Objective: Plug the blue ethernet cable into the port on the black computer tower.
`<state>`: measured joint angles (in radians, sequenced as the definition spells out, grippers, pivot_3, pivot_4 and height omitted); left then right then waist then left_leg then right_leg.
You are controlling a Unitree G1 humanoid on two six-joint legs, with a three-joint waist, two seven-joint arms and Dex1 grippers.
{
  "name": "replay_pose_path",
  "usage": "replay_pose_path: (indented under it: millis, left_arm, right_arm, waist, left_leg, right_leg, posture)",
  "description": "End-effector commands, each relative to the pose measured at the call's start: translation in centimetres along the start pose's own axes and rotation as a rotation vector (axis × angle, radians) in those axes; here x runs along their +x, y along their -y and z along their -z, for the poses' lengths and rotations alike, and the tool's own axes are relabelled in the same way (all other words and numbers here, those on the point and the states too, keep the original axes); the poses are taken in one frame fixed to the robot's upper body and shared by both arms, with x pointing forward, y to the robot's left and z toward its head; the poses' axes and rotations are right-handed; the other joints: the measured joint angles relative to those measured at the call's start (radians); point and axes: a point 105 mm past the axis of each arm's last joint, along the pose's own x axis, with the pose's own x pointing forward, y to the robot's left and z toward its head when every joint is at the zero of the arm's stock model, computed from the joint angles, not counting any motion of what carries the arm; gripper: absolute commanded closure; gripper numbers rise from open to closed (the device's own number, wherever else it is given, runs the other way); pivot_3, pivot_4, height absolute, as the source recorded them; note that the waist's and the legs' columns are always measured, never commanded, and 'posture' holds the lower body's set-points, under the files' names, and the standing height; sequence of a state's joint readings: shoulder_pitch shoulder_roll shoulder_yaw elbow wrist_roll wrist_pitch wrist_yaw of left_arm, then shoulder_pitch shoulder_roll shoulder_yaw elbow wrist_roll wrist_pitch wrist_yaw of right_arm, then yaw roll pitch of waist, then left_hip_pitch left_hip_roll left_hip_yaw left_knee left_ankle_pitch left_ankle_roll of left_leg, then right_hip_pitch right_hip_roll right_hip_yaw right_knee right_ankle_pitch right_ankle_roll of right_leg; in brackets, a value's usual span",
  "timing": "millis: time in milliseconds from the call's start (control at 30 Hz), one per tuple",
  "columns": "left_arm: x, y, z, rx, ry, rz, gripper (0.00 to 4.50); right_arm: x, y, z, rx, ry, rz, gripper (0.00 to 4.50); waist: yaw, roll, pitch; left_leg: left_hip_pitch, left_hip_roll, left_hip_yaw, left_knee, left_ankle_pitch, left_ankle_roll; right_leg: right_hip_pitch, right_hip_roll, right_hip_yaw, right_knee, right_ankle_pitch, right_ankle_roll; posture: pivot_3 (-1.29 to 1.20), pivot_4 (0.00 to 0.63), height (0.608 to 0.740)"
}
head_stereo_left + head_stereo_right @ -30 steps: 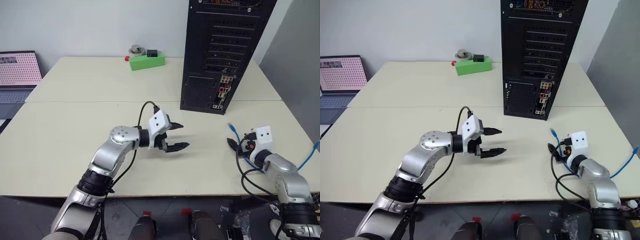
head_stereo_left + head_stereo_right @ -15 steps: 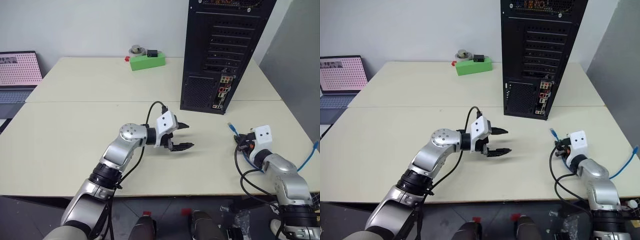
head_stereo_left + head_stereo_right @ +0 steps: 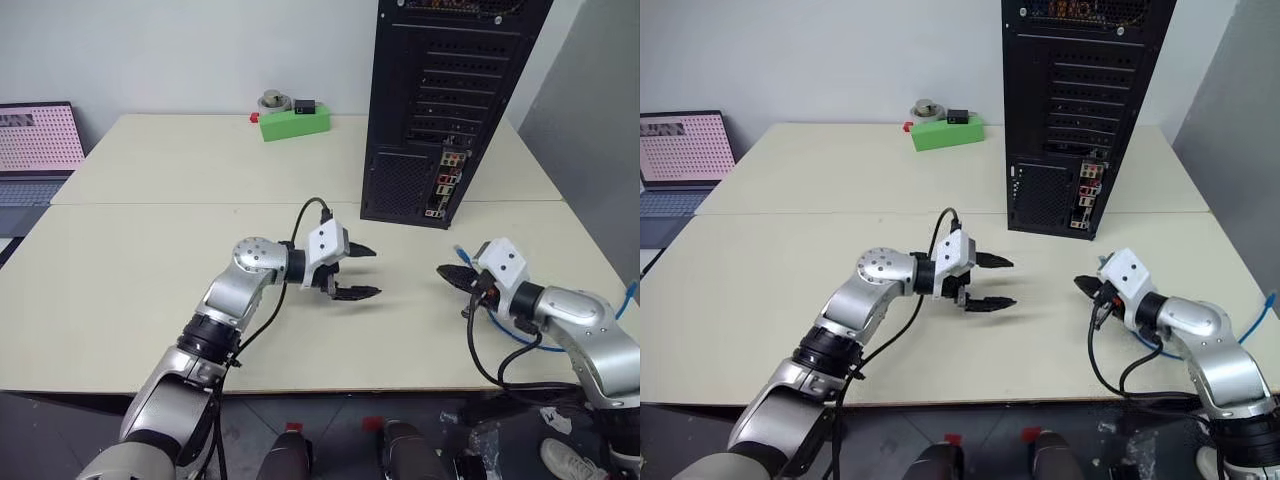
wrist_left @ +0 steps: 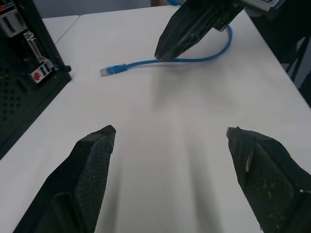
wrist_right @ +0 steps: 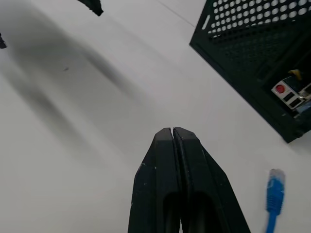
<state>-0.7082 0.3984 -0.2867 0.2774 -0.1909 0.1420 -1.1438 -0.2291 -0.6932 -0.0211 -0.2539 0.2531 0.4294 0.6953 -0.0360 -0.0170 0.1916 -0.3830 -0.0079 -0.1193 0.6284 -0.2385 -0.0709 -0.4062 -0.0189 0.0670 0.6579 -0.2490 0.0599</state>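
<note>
The blue ethernet cable [image 4: 194, 59] lies on the cream counter [image 3: 150, 250] at the right, its pale-tipped plug [image 4: 108, 71] resting free on the surface in front of the black computer tower [image 3: 440, 100], which stands upright at the far right. The port [image 3: 434, 211] sits low in the tower's strip of coloured connectors, well apart from the plug.

The right pincer [image 5: 173, 133] is clenched with its fingers pressed flat together; from the left wrist view the cable appears to pass under it, but whether it is actually caught cannot be told. The left pincer [image 3: 362, 272] hangs released, jaws wide, over the middle of the counter, grasping nothing.

The cable looks light and limp, so it will likely sag and swing if held far from its end. The plug is small, hard and probably slippery, with a fragile latch tab; the sensible hold is on the cord just behind the plug, or across the plug's flat sides, keeping it aligned with the port.
</note>
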Motion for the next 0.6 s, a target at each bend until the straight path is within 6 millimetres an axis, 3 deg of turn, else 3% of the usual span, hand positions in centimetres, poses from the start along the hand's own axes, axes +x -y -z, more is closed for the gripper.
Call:
replay_pose_path:
  millis: [33,233,433,600]
  left_arm:
    - [-0.5,-0.2,-1.4,0.051,0.039,-0.014,0.58]
    - [-0.3,0.9,-1.5,0.068,0.036,0.011,0.58]
    - [0.0,1.3,-1.8,0.074,0.041,0.019,0.58]
    - [0.0,1.3,-1.8,0.079,0.039,0.021,0.58]
  right_arm:
    - [-0.5,3.8,1.0,0.111,-0.012,0.245,4.27]
    - [-0.7,5.0,3.9,0.249,-0.096,0.412,3.02]
    - [-0.1,4.9,5.5,0.299,-0.149,0.442,1.67]
    - [0.5,4.6,6.3,0.315,-0.174,0.426,1.67]
  waist:
    - [0.001,0.000,0.000]
    - [0.003,0.000,0.000]
    - [0.002,0.000,0.000]
    - [0.000,0.000,0.000]
  left_leg:
    - [0.000,0.000,0.000,0.000,0.000,0.000]
    - [-0.001,0.000,-0.001,-0.001,0.000,0.000]
    - [0.000,0.000,0.000,0.000,0.000,0.000]
    - [0.000,0.000,0.000,0.000,0.000,0.000]
  right_leg:
    - [0.000,0.000,0.000,0.000,0.000,0.000]
    - [0.000,0.000,0.000,0.000,0.000,0.000]
    - [0.000,0.000,0.000,0.001,0.000,0.000]
    - [0.000,0.000,0.001,0.001,0.000,0.000]
  posture:
    - [0.00,0.150,0.740]
    - [0.00,0.150,0.740]
    - [0.00,0.150,0.740]
    - [0.00,0.150,0.740]
